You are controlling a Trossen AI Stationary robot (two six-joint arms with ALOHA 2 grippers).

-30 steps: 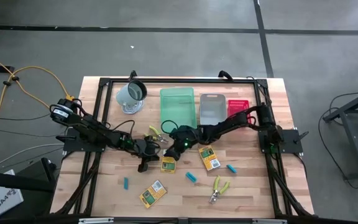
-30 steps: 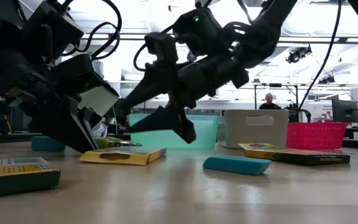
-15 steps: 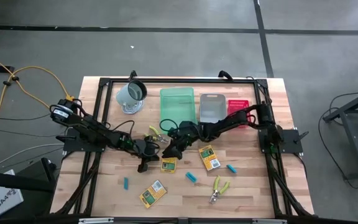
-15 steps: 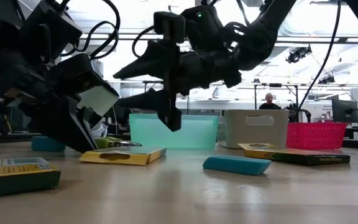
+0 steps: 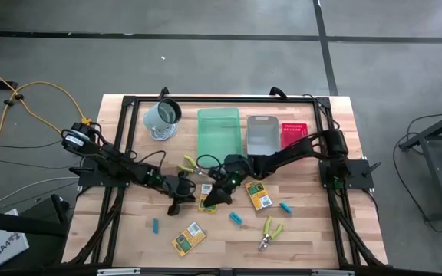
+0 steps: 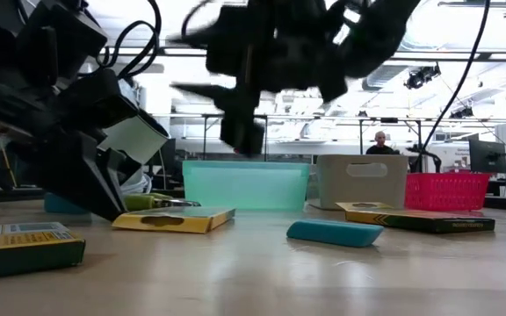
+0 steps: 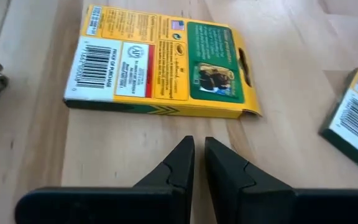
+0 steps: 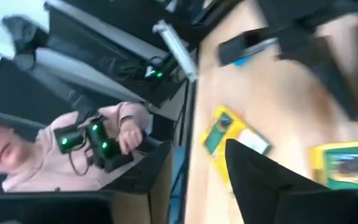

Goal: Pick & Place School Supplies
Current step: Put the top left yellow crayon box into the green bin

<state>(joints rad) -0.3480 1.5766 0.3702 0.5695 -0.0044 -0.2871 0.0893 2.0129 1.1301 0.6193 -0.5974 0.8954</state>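
Three yellow-orange boxes are lying flat on the table [image 5: 305, 238]: box 1 [image 5: 208, 202] at centre, box 2 [image 5: 258, 195] just beside it toward the right arm, box 3 [image 5: 189, 238] nearer the front edge. One plier-like tool [image 5: 268, 232] is lying toward the front; a second tool [image 5: 191, 164] is lying near the green tray [image 5: 219, 130]. A cyan-blue piece [image 5: 237, 218] is resting between them.

The left gripper [image 7: 199, 163] is sitting low at the table just short of box 1, its fingers almost together with only a thin gap and nothing between them. The right gripper [image 5: 211, 197] is hanging above box 1; its fingers are partly apart, and nothing shows between them.

Judgement: the boxes are looking light, thin and crushable cardboard, best taken across the narrow width at an edge. Both grippers are crowding box 1, so clearance there is tight. Open room is lying along the front of the table.
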